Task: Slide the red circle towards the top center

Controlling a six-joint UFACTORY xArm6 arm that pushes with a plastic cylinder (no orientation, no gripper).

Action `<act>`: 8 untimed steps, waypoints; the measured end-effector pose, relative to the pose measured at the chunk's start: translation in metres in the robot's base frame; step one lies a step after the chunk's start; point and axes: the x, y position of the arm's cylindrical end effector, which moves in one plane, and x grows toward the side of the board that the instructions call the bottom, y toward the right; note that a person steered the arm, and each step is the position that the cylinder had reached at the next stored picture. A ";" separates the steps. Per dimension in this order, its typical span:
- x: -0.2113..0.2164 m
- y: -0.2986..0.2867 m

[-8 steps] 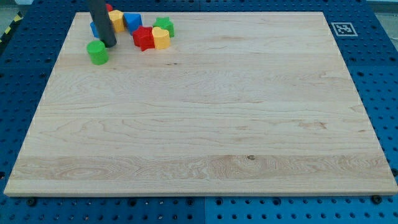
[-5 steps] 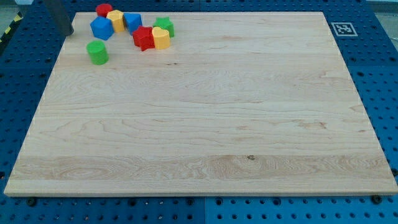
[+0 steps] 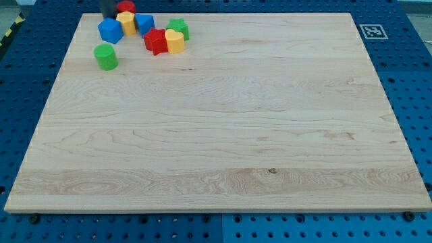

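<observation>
The red circle (image 3: 126,7) sits at the board's top left edge, at the top of a cluster of blocks. My tip (image 3: 109,15) is just to the view's left of it, touching or nearly touching it, above a blue block (image 3: 110,30). Only the lowest bit of the rod shows at the view's top edge. A yellow block (image 3: 125,21) lies just below the red circle.
The cluster also holds another blue block (image 3: 144,23), a red star-like block (image 3: 156,41), a yellow block (image 3: 175,42) and a green block (image 3: 178,28). A green cylinder (image 3: 105,57) stands apart below. A marker tag (image 3: 372,31) is at the top right corner.
My tip went from beside the green cylinder out past the board's left edge, then to the top beside the red circle. The red circle has shifted slightly to the view's right.
</observation>
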 end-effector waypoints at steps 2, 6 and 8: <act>0.000 -0.013; -0.019 -0.043; -0.018 0.002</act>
